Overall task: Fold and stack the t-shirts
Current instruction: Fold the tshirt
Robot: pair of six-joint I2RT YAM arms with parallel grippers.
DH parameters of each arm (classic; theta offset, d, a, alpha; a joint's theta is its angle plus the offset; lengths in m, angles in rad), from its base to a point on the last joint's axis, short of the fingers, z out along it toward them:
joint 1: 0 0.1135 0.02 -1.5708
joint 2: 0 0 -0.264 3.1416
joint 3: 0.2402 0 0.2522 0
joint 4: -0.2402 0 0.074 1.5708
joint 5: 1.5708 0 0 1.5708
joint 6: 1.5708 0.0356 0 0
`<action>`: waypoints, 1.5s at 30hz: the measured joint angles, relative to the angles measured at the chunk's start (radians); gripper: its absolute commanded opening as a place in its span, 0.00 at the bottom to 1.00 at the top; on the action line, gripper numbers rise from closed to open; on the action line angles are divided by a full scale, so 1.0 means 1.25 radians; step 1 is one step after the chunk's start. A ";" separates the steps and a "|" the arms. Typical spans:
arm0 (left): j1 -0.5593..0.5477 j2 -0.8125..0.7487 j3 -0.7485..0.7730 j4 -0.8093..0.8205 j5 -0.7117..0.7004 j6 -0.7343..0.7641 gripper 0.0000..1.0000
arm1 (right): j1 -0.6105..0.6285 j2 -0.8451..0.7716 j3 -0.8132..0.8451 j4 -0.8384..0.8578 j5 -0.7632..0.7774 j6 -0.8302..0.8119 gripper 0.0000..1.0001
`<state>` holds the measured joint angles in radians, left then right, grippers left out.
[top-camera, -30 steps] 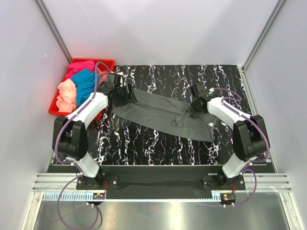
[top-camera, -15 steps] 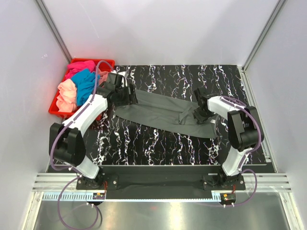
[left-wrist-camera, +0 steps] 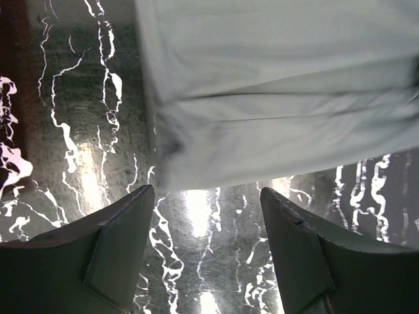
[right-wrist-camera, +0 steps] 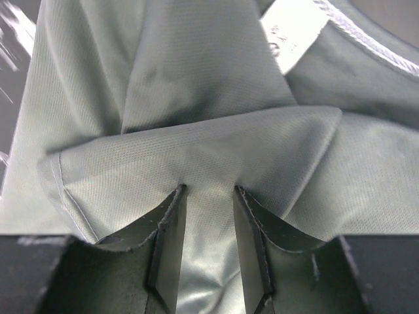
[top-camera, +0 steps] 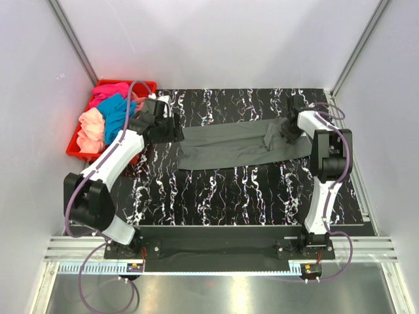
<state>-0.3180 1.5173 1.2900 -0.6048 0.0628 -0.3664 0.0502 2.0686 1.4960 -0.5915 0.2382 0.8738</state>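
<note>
A dark grey t-shirt lies stretched in a long band across the black marbled table. My right gripper is at its right end. In the right wrist view it is part open on a fold of the grey t-shirt, with the white neck tag just beyond. My left gripper hovers at the shirt's left end. It stands open over bare table, with the shirt's edge just past the tips. Magenta, teal and peach t-shirts are heaped in the crate.
A red plastic crate sits off the table's back left corner, against the left wall. White walls with metal posts close in the back and both sides. Both arm bases stand at the near edge.
My right gripper has pulled the shirt's right end towards the back right, and the shirt now lies nearly level and taut. The left gripper stays by the left end.
</note>
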 measured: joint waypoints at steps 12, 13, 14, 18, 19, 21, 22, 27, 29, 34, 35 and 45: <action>0.000 0.248 0.024 0.003 0.091 0.085 0.57 | -0.031 0.087 0.117 0.042 -0.049 -0.155 0.41; 0.000 0.269 0.030 0.002 0.098 0.093 0.58 | -0.031 0.087 0.116 0.045 -0.056 -0.158 0.41; 0.000 0.286 0.034 0.001 0.102 0.100 0.58 | -0.031 0.087 0.116 0.050 -0.061 -0.161 0.41; -0.001 0.316 0.037 0.003 0.125 0.113 0.58 | -0.031 0.087 0.113 0.064 -0.082 -0.166 0.41; -0.001 0.319 0.041 0.002 0.128 0.114 0.56 | -0.031 0.087 0.111 0.068 -0.086 -0.166 0.41; -0.001 0.328 0.057 0.000 0.128 0.114 0.45 | -0.031 0.087 0.110 0.074 -0.090 -0.167 0.41; -0.001 0.334 0.070 0.000 0.125 0.115 0.30 | -0.031 0.087 0.109 0.076 -0.092 -0.168 0.41; -0.001 0.345 0.092 0.000 0.078 0.110 0.06 | -0.033 0.087 0.107 0.079 -0.096 -0.175 0.41; -0.001 0.345 0.092 -0.005 0.062 0.106 0.00 | -0.036 0.087 0.107 0.081 -0.100 -0.178 0.41; -0.001 0.360 0.098 -0.018 0.039 0.097 0.00 | -0.051 0.087 0.103 0.093 -0.122 -0.182 0.41; -0.002 0.367 0.099 -0.020 0.037 0.095 0.02 | -0.052 0.087 0.101 0.101 -0.124 -0.182 0.41; -0.002 0.392 0.126 -0.062 0.016 0.066 0.69 | -0.062 0.082 0.082 0.166 -0.175 -0.236 0.42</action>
<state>-0.3199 2.0068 1.4479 -0.6819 0.0826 -0.2840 -0.0273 2.1708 1.5982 -0.3840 0.0189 0.5785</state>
